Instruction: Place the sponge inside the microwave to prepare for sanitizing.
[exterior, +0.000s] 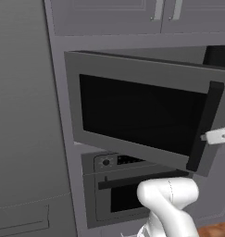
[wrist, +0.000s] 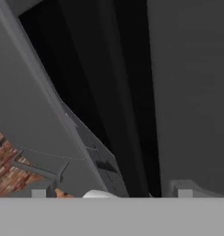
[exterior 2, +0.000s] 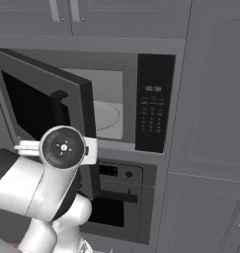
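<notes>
Right base view: the grey built-in microwave (exterior 2: 116,106) has its dark-window door (exterior 2: 40,106) swung wide, exposing the turntable (exterior 2: 105,116) for loading; beside the door's handle (exterior 2: 60,111), the gripper (wrist: 112,193) appears spread, empty.

The white arm (exterior 2: 47,192) rises from low down, elbow bent, its wrist (exterior 2: 63,147) held level at mid-height. The gripper (wrist: 111,191) has its fingertips (wrist: 38,193) spread wide apart, with nothing between them.

Two base views flanking the open microwave (exterior 2: 111,99); hand view close beside its door (exterior: 141,111).
</notes>
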